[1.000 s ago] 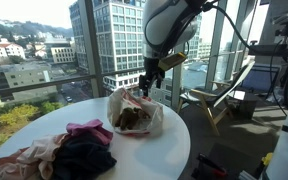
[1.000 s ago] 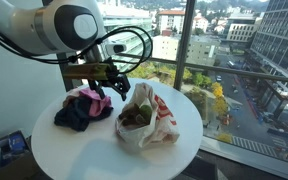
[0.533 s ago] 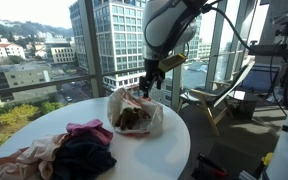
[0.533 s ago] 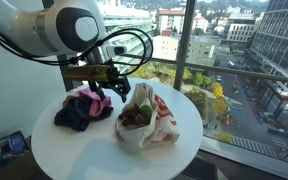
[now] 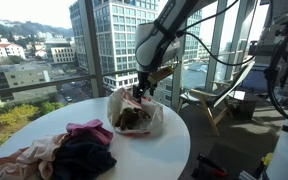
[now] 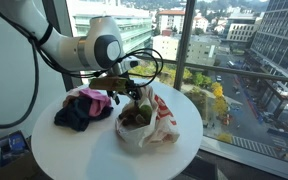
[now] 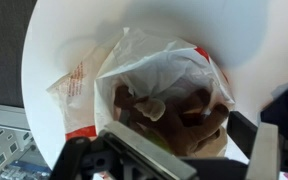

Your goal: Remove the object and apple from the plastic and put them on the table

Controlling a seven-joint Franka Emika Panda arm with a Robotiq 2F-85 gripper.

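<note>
The plastic bag [image 7: 154,60] is thin and crinkly, so it'll slide or collapse if nudged. The brown object [image 7: 179,112] inside looks soft and light, best pinched across its middle. Can make out what looks like a green apple in there. The bag sits near the table [image 5: 166,148] edge. The gripper [image 5: 141,93] hovers right over its mouth, jaws spread wide, empty.

Pink and dark clothes heap [image 5: 69,152], chair [image 5: 220,96], office tower [image 5: 109,40] outside

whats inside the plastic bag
A brown lumpy object shows through the open mouth of the plastic bag. A round green thing, likely an apple, can be made out beside it; its crumpled walls cover the rest.
</note>
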